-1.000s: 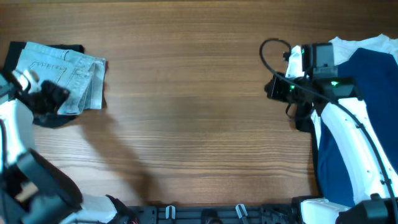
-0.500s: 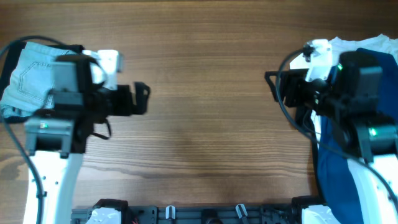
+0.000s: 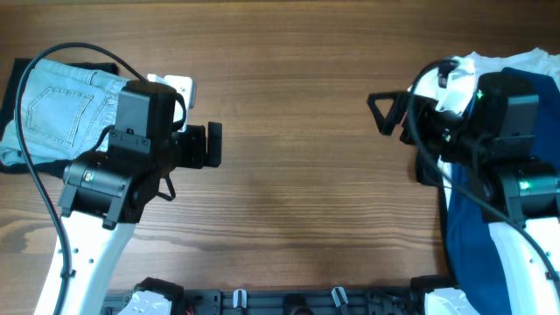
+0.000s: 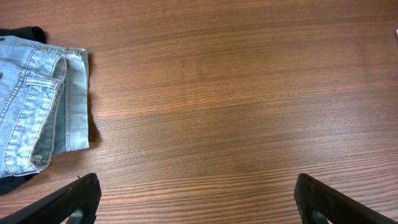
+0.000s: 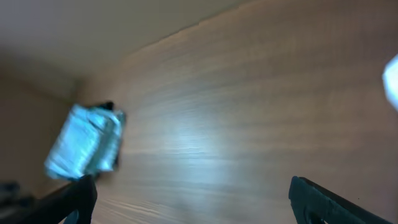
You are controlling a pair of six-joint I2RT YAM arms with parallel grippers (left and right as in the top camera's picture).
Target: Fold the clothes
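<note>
The folded light-blue denim shorts (image 3: pixel 61 105) lie at the far left of the table on a black garment (image 3: pixel 13 162). My left gripper (image 3: pixel 210 144) hovers to their right, apart from them, open and empty. In the left wrist view the shorts (image 4: pixel 37 106) lie at the left, well ahead of the wide-apart fingers (image 4: pixel 68 202), with bare wood under the left gripper (image 4: pixel 199 205). My right gripper (image 3: pixel 385 112) hangs open and empty over bare wood right of centre. Its blurred wrist view shows the shorts (image 5: pixel 84 143) far off and the right gripper (image 5: pixel 193 202) holding nothing.
A navy garment (image 3: pixel 468 241) and a white garment (image 3: pixel 525 61) lie piled at the table's right edge, partly under the right arm. A black cable (image 3: pixel 52 61) loops over the shorts. Bare wooden tabletop (image 3: pixel 297 175) lies between the two arms.
The left gripper has let go of the denim shorts, opened and swung right, away from them. The right gripper has opened too and the right arm has risen and shifted slightly.
</note>
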